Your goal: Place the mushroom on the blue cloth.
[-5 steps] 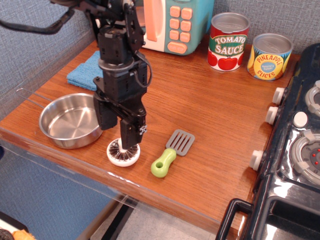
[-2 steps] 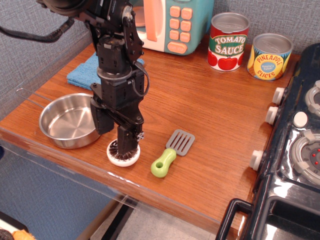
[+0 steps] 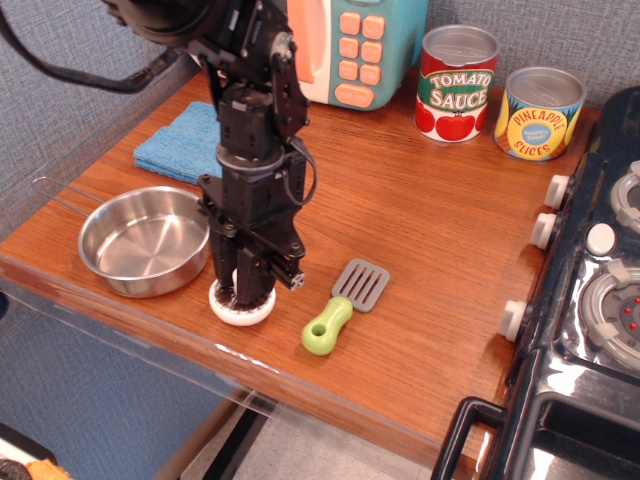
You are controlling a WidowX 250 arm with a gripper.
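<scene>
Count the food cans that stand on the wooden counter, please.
2. The tomato sauce can stands at the back, beside the toy microwave; the pineapple slices can stands to its right, near the stove.

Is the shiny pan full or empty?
Empty. The steel pan shows only its bare shiny bottom, and the mushroom sits outside it on the counter.

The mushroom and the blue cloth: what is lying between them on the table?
In this view, the steel pan and the arm over the mushroom lie toward the blue cloth.
</scene>
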